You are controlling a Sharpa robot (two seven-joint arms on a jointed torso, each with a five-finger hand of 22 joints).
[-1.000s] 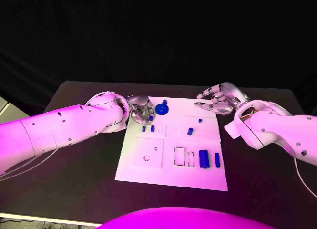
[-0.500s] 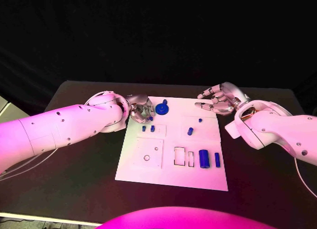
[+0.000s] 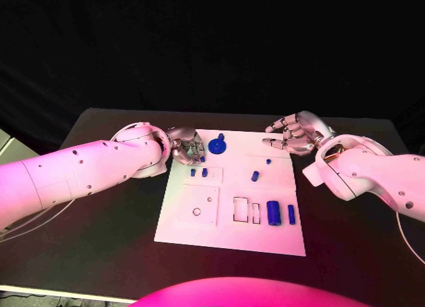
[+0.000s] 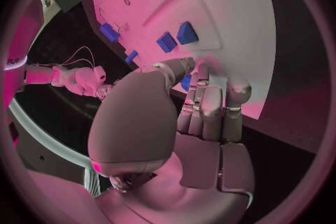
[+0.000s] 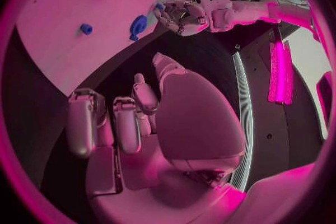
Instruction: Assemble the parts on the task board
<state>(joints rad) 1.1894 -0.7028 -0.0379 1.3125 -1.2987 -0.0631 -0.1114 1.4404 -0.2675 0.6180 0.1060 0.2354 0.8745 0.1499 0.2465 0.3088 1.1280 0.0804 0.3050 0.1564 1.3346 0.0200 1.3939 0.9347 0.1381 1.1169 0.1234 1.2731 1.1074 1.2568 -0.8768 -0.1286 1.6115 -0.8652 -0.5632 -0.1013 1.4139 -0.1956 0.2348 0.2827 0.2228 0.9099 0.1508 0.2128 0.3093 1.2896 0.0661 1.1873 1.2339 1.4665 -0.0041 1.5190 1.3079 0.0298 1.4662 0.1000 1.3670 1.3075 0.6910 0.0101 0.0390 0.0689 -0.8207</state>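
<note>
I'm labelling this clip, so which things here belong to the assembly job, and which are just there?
Job:
task board
blue parts: round piece, two cylinders, small pegs
left robot hand, holding a small blue part
right robot hand, empty

Just there:
black table

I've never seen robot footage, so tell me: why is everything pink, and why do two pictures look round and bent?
Head view: coloured light tints the board and both arms pink; edges stay straight. Left wrist view: a fisheye lens bows the board's edge. Right wrist view: same bending; a lit strip glares.
</note>
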